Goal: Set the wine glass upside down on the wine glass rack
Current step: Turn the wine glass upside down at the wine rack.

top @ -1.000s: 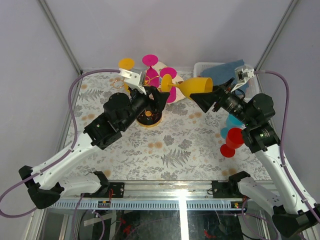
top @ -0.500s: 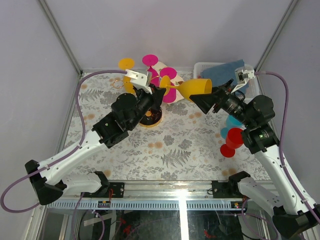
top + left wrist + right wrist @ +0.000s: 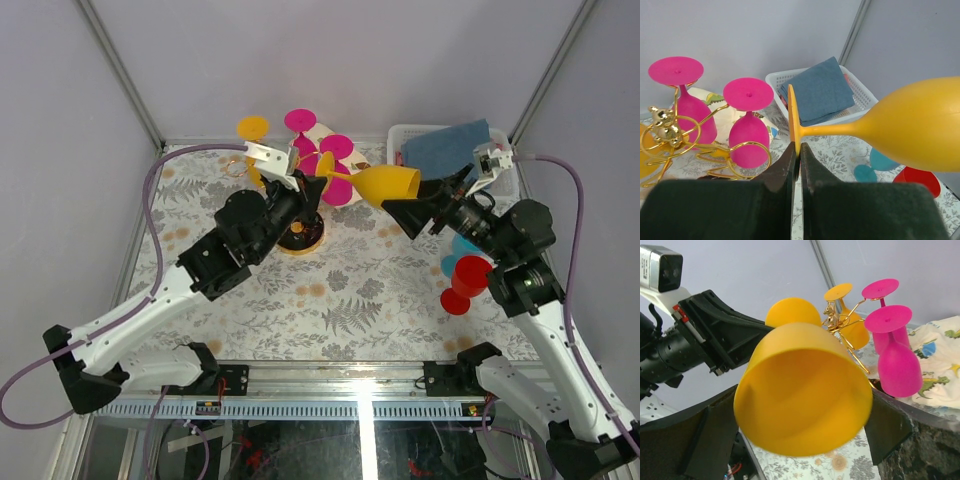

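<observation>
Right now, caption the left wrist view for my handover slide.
Left pincer shut on the foot of a sideways yellow wine glass; two pink glasses hang inverted on the gold wire rack.

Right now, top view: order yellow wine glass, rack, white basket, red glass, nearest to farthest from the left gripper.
1. yellow wine glass, held by left gripper
2. rack, alongside
3. white basket, back right
4. red glass, front right

- The yellow wine glass [image 3: 802, 390] is seen mouth-on, filling the middle
- The right gripper [image 3: 802, 410] is spread wide, one jaw on each side of the bowl; contact cannot be told
- The left gripper [image 3: 745, 327] is seen behind it, to the left, at its foot
- The wine glass rack [image 3: 842, 320] is seen behind it, to the right, hung with two pink glasses [image 3: 897, 362] and a smaller yellow glass [image 3: 852, 332], feet up
</observation>
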